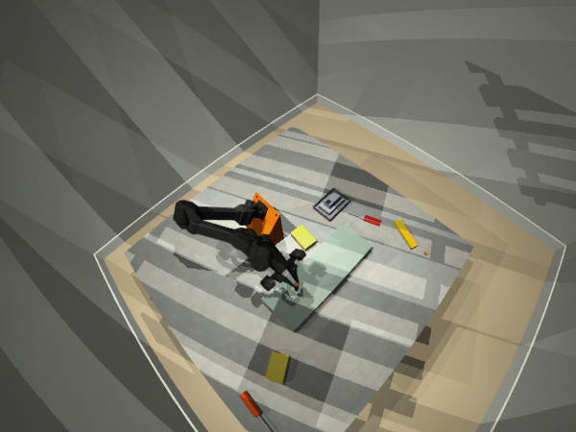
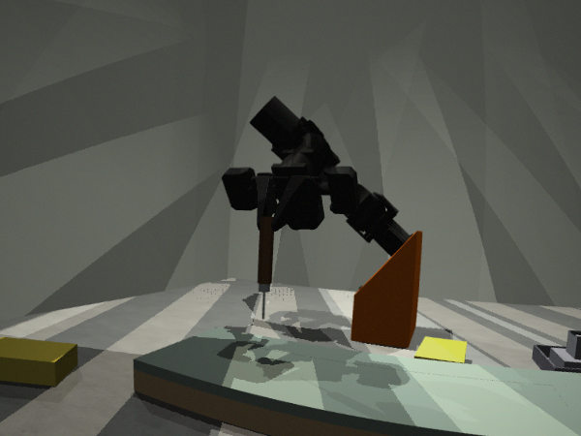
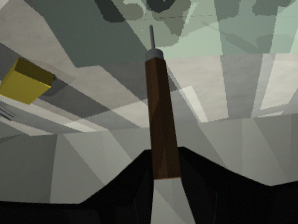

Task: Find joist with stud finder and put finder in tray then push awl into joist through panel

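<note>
My gripper (image 1: 296,282) (image 2: 267,222) (image 3: 164,155) is shut on the awl's brown handle near its top end. The awl (image 2: 265,252) (image 3: 161,110) hangs almost upright, its thin metal tip pointing down. The tip is above the pale green panel (image 1: 348,245) (image 2: 184,363) (image 3: 95,45), with a gap below it in the exterior view. The panel lies flat, and no joist shows. The tray (image 1: 319,208) (image 2: 541,359) is dark-rimmed and stands beyond the panel's far end. A grey blocky thing (image 1: 331,203) (image 2: 575,345), apparently the stud finder, sits in it.
An orange wedge (image 1: 271,223) (image 2: 387,300) is at the arm's base. One yellow block (image 1: 303,237) (image 2: 442,350) lies beside the panel, another (image 1: 277,368) (image 2: 34,360) (image 3: 25,82) off its near end. A red-handled tool (image 1: 372,218), yellow bar (image 1: 405,233) and orange-handled screwdriver (image 1: 251,404) lie around.
</note>
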You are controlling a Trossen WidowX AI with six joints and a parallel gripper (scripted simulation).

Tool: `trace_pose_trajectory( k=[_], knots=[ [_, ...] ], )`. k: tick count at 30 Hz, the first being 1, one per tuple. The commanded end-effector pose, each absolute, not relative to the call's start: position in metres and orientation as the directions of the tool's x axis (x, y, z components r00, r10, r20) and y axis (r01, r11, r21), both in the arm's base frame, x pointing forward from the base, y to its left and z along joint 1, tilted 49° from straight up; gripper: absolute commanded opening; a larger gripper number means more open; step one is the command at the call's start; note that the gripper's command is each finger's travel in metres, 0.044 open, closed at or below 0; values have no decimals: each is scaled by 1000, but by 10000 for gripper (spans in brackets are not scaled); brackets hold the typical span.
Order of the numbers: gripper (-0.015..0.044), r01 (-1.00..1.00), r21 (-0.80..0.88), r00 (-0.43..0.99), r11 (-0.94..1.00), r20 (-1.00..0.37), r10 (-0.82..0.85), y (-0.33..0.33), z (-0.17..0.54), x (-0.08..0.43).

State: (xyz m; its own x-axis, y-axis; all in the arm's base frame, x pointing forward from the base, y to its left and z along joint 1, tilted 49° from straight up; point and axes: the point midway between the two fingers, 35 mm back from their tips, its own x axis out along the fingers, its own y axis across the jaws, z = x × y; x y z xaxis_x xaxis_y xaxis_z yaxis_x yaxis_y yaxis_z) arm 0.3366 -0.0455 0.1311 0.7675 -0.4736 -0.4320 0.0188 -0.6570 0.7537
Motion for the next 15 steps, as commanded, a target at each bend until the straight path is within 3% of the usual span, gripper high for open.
trace_pose_trajectory(
  k=[1,15],
  knots=[
    [0,24,754,773,-657,-431,-466,-46,130,338],
    [0,24,754,773,-657,-431,-466,-54,123,338]
  ],
)
